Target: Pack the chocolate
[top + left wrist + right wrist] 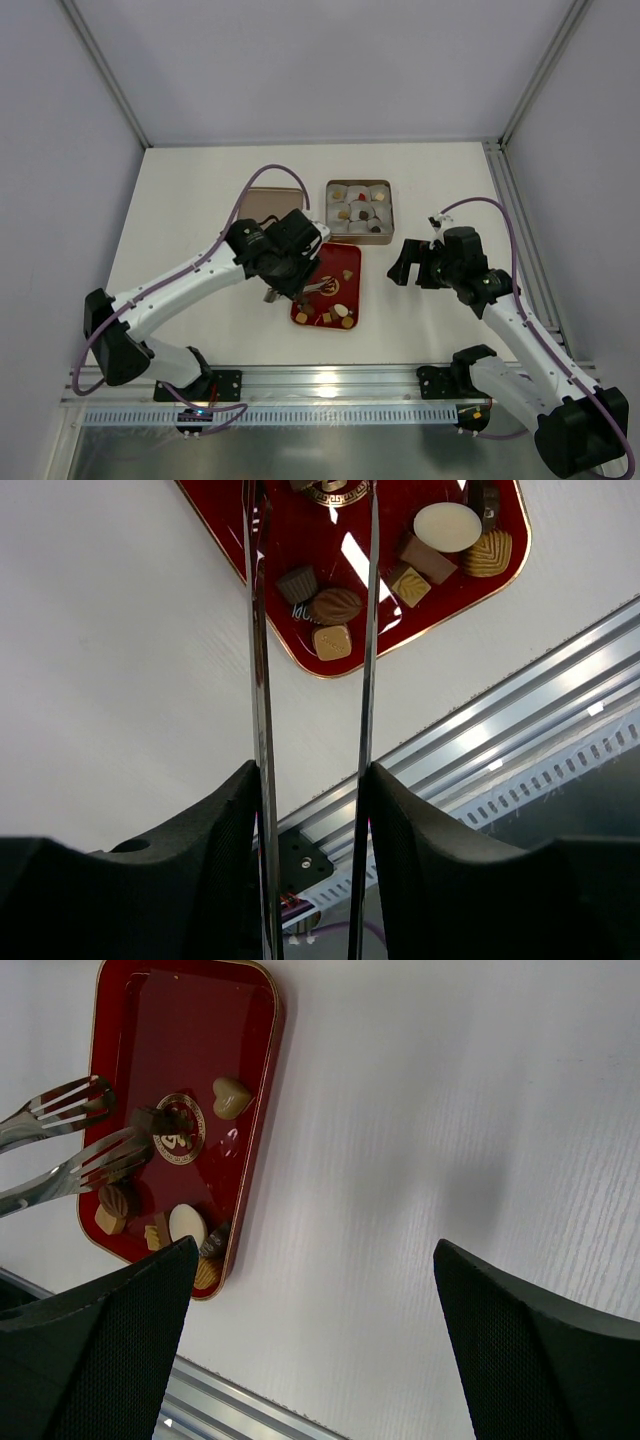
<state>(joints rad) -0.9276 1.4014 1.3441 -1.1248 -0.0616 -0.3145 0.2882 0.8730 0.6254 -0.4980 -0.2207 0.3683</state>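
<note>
— What do you have listed for your left arm (180, 285)?
— White link covers, black joint housings, a boxy black shoulder, and one purple cable (268, 168) looped outside.
— And your right arm (525, 325)?
— Same white and black, with a second purple cable (480, 199).
— Grippers?
— Your left gripper (313, 780) and right gripper (315, 1250): matte black fingers (520, 1360), finely dimpled, with angular tips.

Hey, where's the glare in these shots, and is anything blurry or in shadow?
Left wrist view: white glare streaks on the red tray, bright bands on the aluminium rail, and the tongs, seen close up, look streaky. Right wrist view: a soft grey shadow falls on the white table. Top view: the rail glints; the table is evenly lit.
</note>
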